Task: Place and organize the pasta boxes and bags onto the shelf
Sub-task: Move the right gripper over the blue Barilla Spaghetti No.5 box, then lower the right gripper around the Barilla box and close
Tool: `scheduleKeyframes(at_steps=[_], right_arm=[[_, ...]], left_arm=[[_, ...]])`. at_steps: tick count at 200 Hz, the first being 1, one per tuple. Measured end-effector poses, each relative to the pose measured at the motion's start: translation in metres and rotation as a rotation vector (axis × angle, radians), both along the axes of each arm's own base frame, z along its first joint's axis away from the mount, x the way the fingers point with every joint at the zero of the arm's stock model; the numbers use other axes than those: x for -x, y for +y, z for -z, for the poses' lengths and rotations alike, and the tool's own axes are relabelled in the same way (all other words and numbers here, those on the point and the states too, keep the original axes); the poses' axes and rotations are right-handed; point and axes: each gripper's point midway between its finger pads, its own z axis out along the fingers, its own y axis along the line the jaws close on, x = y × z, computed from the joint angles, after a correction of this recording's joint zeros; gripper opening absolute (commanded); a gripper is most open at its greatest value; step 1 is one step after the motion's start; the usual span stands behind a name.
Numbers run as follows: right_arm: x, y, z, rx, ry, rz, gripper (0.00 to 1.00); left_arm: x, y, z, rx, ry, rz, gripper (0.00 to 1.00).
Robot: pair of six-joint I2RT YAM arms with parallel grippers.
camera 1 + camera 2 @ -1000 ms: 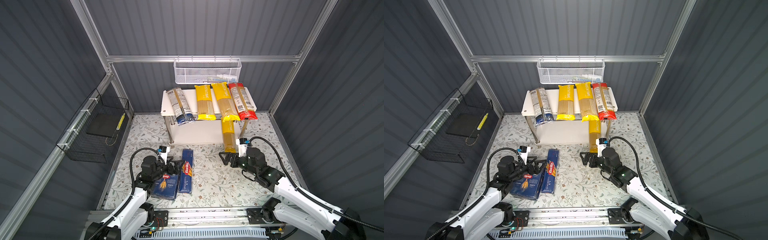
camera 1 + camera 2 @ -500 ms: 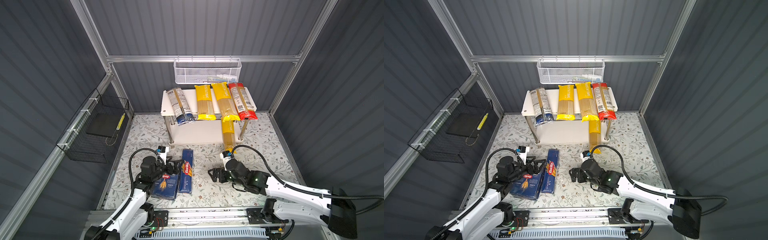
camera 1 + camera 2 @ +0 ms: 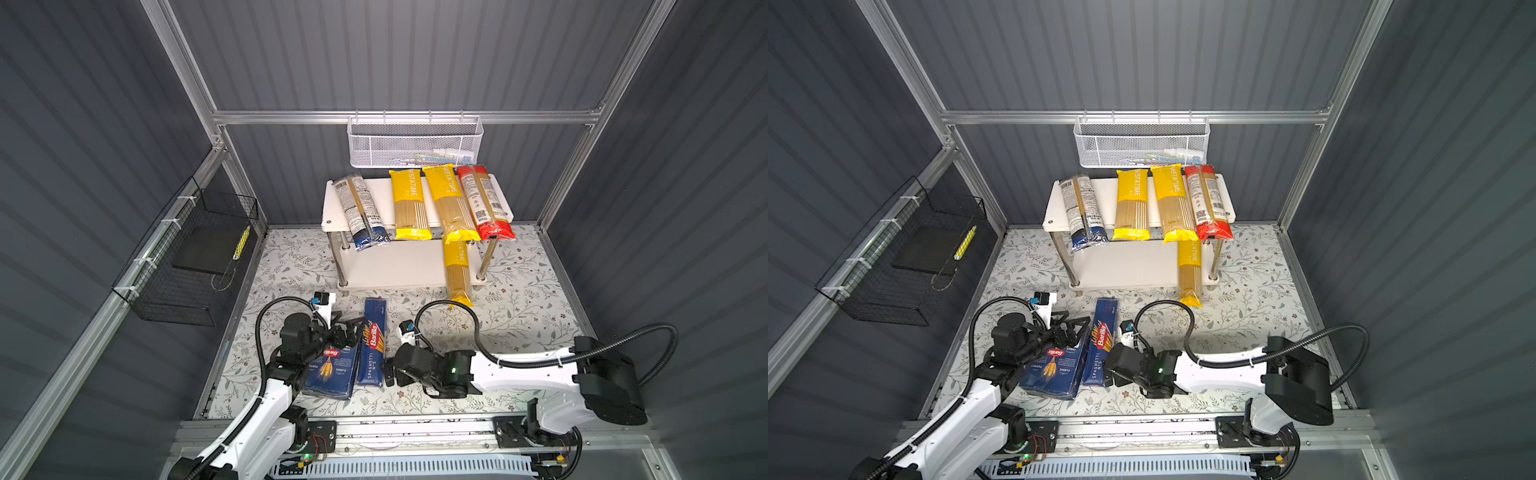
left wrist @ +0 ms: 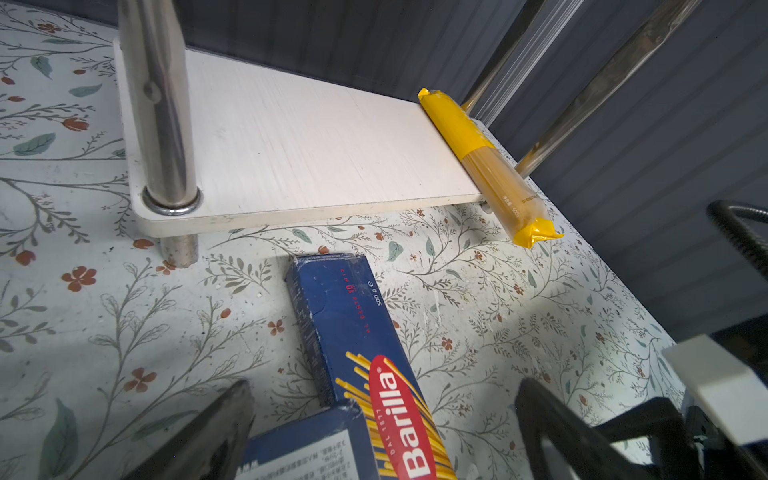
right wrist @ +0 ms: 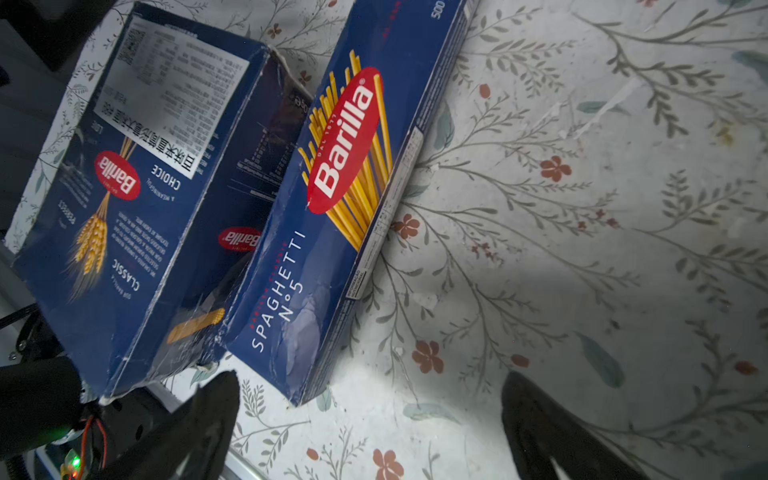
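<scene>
On the shelf (image 3: 390,266) lie 5 bags (image 3: 408,208); by 2 boxes (image 3: 372,353), left gripper (image 3: 347,327) and right gripper (image 3: 389,371) gape, empty.

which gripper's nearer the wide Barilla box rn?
Left. The left gripper hangs open at the far end of the wide Barilla box. The right gripper, also open, sits beyond the narrow spaghetti box, which lies between it and the wide one.

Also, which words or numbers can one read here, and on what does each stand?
"Barilla", "DAL 1877", "SPAGHETTI N°5", "500 g": narrow box.
"Barilla", "CLASSIC", "CHOICE": wide box.
"PASTATIME": yellow bags.
Fine print on both boxes, and the labels on the navy bag and red bag: too small to read.
</scene>
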Motion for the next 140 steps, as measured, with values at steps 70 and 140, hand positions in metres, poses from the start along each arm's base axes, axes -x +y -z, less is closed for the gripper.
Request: scheduleKeyframes(at_steps=[70,140], right_arm=[[0.001,0.015,0.007,-0.001,0.014,0.031,0.99],[0.008,0.017,0.048,0.083,0.109,0.053,0.99]], left_arm=[[0.0,0.0,0.002,-0.002,0.006,0.0,0.99],[0.0,0.0,0.002,-0.002,0.007,0.0,1.0]])
